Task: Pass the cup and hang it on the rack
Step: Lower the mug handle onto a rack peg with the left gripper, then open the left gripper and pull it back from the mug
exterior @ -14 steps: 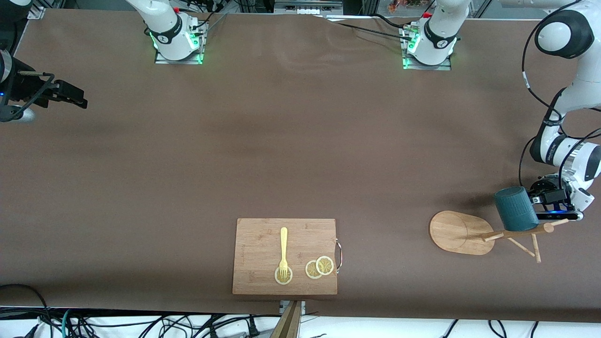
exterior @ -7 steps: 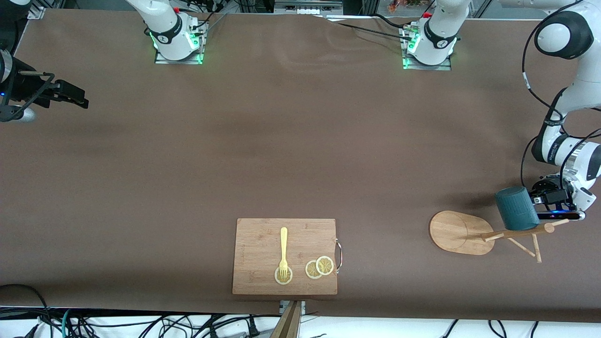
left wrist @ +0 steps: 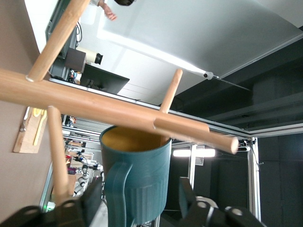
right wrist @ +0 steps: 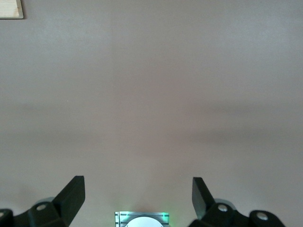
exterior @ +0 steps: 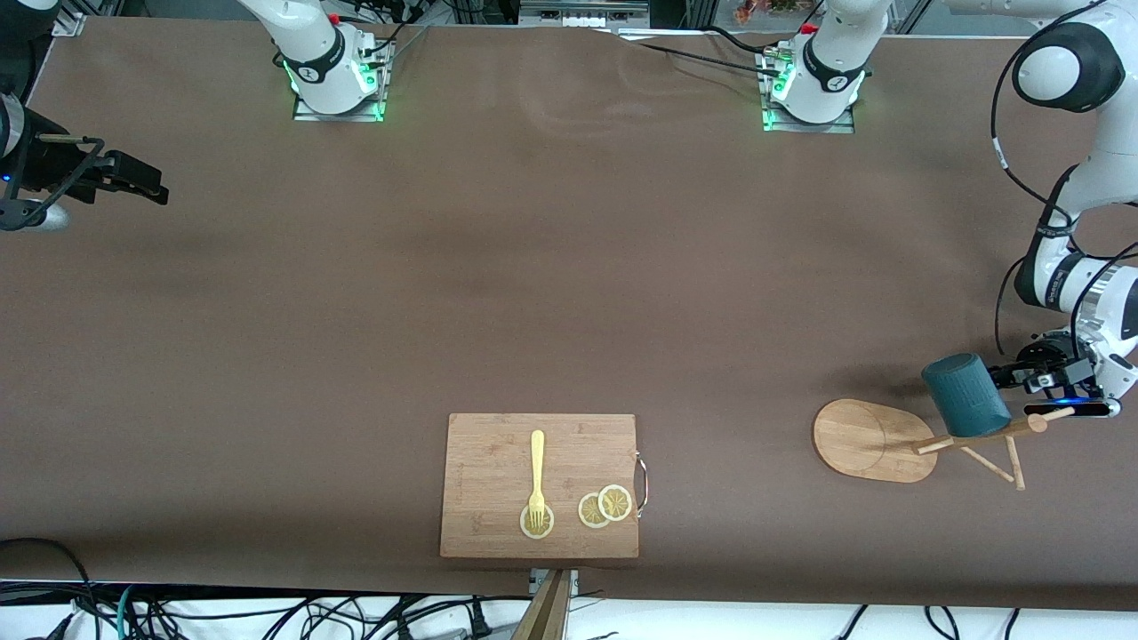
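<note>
The left hand (exterior: 1022, 380) is at the left arm's end of the table (exterior: 569, 293), just beside the cup (exterior: 965, 395). In the left wrist view its two fingers (left wrist: 185, 191) stand spread wide, one on each side of the cup (left wrist: 137, 177), with a visible gap between each finger and the cup wall; the hand grips nothing. The cup handle faces the wrist camera and lies between the fingers.

The cup hangs on the rack (exterior: 925, 440). A thin peg (left wrist: 169, 97) runs into the yellowish-tan interior and carries the cup at its rim. In the front view the cup sits tilted against the central pole (exterior: 982, 436), between the oval base (exterior: 862, 440) and the pole tip.

The right hand (exterior: 133, 182) waits over the right arm's end of the table, well apart from the cup. Its fingers (right wrist: 71, 194) stand wide apart and hold nothing.

A cutting board (exterior: 484, 484) lies at the table edge nearest the front camera. It carries a fork (exterior: 536, 476) and lemon slices (exterior: 605, 505).
</note>
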You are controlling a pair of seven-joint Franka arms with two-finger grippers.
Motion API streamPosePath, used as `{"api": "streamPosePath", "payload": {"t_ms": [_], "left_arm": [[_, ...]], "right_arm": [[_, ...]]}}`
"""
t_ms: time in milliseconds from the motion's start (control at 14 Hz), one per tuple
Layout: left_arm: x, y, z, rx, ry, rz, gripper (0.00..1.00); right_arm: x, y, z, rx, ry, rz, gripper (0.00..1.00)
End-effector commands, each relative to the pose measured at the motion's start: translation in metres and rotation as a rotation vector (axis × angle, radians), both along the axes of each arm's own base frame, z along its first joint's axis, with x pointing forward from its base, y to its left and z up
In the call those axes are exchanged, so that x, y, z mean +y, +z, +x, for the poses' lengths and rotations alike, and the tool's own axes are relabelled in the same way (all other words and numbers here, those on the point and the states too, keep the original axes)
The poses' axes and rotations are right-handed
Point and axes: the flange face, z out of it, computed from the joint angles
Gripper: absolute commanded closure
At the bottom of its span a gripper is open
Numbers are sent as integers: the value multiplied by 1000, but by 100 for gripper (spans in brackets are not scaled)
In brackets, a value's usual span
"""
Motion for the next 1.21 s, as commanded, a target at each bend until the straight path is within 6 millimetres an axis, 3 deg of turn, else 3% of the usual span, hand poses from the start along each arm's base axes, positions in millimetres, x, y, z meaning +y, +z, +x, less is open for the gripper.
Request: {"api": "streamPosePath", "payload": {"t_ms": [0, 285, 641, 1139], "left_arm": [[7, -6, -6, 1, -31, 60, 0], [19, -1, -15, -95, -65, 165, 0], [54, 7, -38, -163, -133, 330, 0], [83, 60, -45, -171, -285, 538, 0]], "right_arm": [[3, 2, -1, 11, -8, 14, 0], [3, 3, -1, 7, -10, 14, 0], [3, 3, -1, 4, -10, 18, 0], [4, 3, -1, 4, -10, 21, 0]]}}
